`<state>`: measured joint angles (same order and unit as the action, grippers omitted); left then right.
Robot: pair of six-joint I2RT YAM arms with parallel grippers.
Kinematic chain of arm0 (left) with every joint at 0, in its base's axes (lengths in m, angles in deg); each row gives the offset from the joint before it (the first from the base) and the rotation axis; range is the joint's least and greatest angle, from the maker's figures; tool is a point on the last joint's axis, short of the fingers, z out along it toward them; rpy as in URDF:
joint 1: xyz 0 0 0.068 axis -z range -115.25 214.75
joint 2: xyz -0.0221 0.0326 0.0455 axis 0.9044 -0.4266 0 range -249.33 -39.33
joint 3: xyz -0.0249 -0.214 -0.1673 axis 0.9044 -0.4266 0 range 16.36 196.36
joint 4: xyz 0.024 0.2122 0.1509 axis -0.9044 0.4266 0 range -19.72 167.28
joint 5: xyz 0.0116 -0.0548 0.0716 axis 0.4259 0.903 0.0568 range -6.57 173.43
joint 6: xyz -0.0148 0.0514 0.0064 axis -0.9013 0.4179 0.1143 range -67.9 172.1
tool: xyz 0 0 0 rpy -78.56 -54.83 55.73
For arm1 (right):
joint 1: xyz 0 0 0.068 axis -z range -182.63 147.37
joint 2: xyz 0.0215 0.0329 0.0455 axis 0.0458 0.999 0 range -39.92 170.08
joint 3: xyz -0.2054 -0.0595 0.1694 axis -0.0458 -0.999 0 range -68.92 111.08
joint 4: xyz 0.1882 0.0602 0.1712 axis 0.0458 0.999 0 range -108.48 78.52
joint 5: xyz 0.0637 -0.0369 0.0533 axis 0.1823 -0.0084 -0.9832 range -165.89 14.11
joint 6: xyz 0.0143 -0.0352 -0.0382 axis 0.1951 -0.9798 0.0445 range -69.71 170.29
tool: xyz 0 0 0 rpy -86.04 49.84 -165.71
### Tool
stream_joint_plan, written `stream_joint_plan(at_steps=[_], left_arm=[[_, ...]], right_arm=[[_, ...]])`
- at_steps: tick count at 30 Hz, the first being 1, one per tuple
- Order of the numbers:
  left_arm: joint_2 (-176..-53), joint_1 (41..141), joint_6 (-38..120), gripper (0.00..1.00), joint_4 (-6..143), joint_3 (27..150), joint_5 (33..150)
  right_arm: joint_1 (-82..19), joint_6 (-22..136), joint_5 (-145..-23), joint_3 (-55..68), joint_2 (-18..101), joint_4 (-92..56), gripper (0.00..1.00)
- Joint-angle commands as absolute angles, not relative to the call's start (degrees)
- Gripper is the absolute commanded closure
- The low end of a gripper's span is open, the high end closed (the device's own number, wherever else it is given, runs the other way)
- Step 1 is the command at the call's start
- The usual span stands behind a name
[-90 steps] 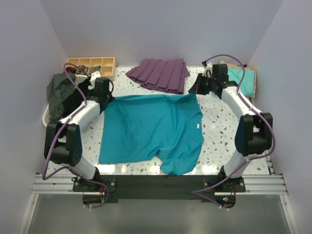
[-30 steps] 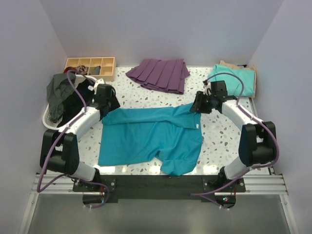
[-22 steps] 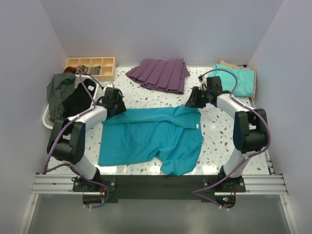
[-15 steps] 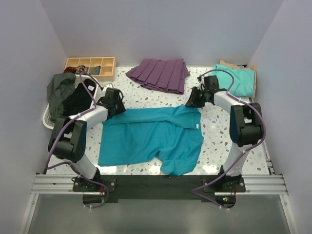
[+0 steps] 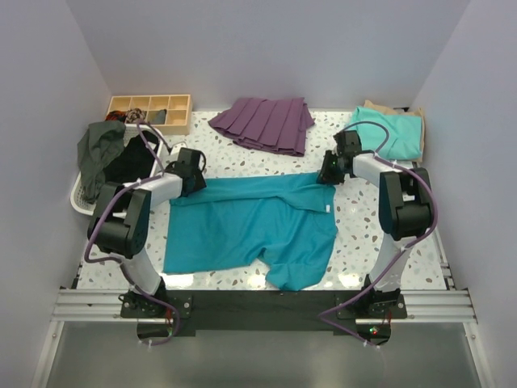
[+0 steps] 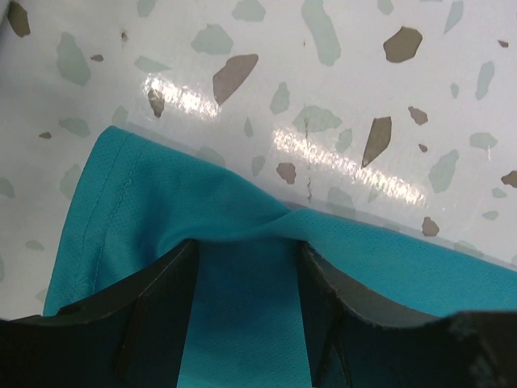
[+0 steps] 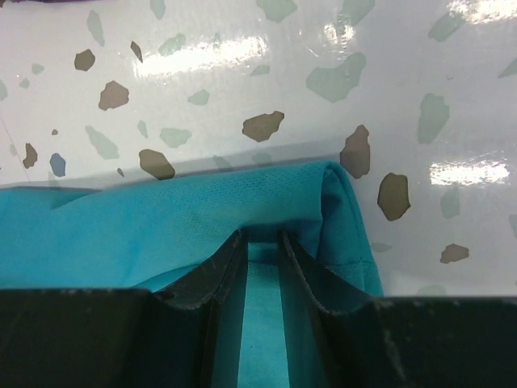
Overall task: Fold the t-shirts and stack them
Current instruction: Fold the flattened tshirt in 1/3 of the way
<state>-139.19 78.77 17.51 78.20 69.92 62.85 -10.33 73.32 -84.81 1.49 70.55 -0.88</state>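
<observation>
The teal t-shirt (image 5: 250, 222) lies spread on the table with its far edge folded over toward the near side. My left gripper (image 5: 191, 171) rests on the fold's far left corner. Its jaws stand well apart in the left wrist view (image 6: 248, 246), with teal cloth (image 6: 242, 315) rising between them. My right gripper (image 5: 329, 171) is at the fold's far right corner. Its jaws (image 7: 260, 236) are drawn close on a ridge of the teal cloth (image 7: 161, 226). A mint t-shirt (image 5: 396, 133) lies folded on a tan one (image 5: 410, 114) at the far right.
A purple pleated garment (image 5: 262, 123) lies at the far middle. A wooden divided tray (image 5: 150, 109) sits at the far left. A white basket (image 5: 81, 198) with dark clothes stands at the left edge. Speckled tabletop (image 5: 355, 218) shows around the shirt.
The shirt's far edge has been folded over toward the front. Both grippers then moved back to the fold's far corners, and the right jaws narrowed on the cloth.
</observation>
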Motion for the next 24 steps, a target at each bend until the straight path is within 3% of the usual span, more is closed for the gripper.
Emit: stream_joint_plan(at_steps=[1, 8, 11, 16, 19, 20, 22, 24], left_arm=[[-143.1, 77.1, 19.1, 0.43, 77.9, 72.5, 60.8], [-143.1, 77.1, 20.0, 0.44, 75.3, 73.0, 61.7], [-139.1, 77.4, 20.1, 0.44, 72.1, 71.9, 65.2], [-132.4, 81.9, 20.3, 0.39, 69.2, 74.1, 66.9], [-132.5, 83.2, 19.9, 0.37, 68.4, 76.8, 69.3], [-132.8, 83.9, 20.2, 0.37, 70.0, 78.0, 69.0], [-133.5, 84.6, 20.4, 0.37, 73.6, 80.3, 66.6], [-132.9, 85.0, 21.0, 0.36, 75.2, 80.3, 65.4]], right_arm=[[-8.3, 73.6, -76.4, 1.0, 72.0, 1.2, 0.73], [-7.5, 72.0, -77.6, 0.3, 70.0, -0.7, 0.75], [-7.8, 69.9, -85.4, -0.4, 64.0, -3.8, 0.66], [-10.3, 70.2, -95.3, 1.3, 56.3, -9.4, 0.33], [-11.4, 70.9, -96.2, 11.7, 62.5, -9.2, 0.28], [-11.5, 70.8, -96.2, 21.1, 69.6, -4.2, 0.27], [-11.5, 70.3, -97.6, 29.0, 75.2, 0.1, 0.3], [-12.3, 70.2, -97.2, 26.9, 72.9, 2.9, 0.29]])
